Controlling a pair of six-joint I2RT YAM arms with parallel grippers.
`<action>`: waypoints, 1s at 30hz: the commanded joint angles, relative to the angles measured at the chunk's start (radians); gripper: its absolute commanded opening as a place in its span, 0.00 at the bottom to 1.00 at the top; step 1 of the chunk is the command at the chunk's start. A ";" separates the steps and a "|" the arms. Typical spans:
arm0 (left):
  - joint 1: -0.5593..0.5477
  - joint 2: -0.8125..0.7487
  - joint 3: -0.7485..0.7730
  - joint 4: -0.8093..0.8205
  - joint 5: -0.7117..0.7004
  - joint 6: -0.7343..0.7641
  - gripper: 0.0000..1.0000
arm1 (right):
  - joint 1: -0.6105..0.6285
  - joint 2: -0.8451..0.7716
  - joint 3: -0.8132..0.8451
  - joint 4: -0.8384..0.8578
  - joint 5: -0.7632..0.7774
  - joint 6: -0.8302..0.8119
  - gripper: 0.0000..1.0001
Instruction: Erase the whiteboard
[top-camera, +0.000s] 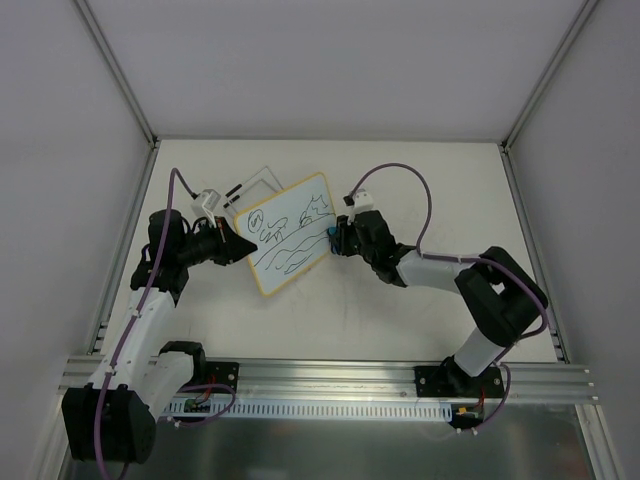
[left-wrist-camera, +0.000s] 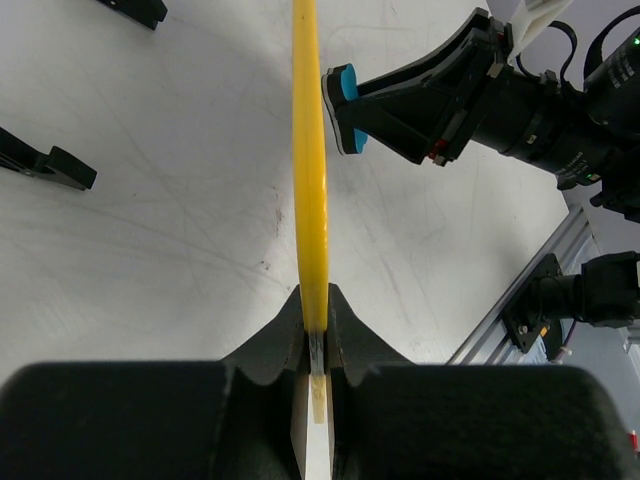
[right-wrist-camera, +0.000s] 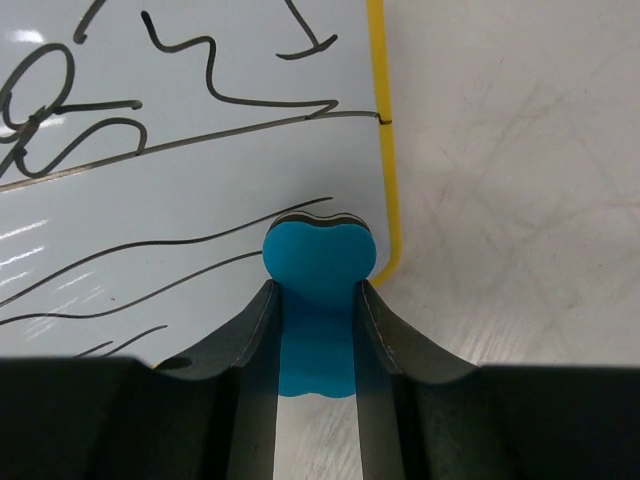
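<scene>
Where the whiteboard (top-camera: 287, 232) stands tilted over the middle of the tabletop (top-camera: 400, 180), my left fingers (top-camera: 238, 247) are closed on its left edge, with the thin board pinched narrowly between them. In the left wrist view the board is seen edge-on, so only its yellow rim (left-wrist-camera: 310, 150) shows, running straight away from my grip. Two small black pieces (left-wrist-camera: 50, 165) lie on the tabletop to one side of it.

My right fingers (top-camera: 335, 238) clamp a blue eraser (right-wrist-camera: 318, 258), whose rounded end sticks out past the tips. In the right wrist view the eraser sits at the board's lower right corner, just inside the rim, and it appears to touch the white face, though the angle leaves this uncertain. Black scribbles (right-wrist-camera: 120, 130) cover the face as loops, zigzags and long wavy lines. The two arms meet the board from opposite sides.
</scene>
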 joint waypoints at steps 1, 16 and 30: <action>-0.008 -0.016 0.005 0.046 0.048 0.012 0.00 | -0.005 0.028 0.050 0.068 0.027 0.046 0.00; -0.008 0.004 0.008 0.045 0.059 -0.010 0.00 | 0.058 0.054 -0.043 0.171 -0.060 0.149 0.00; -0.008 0.027 0.009 0.046 0.077 -0.027 0.00 | 0.217 0.081 -0.011 0.243 -0.102 0.144 0.00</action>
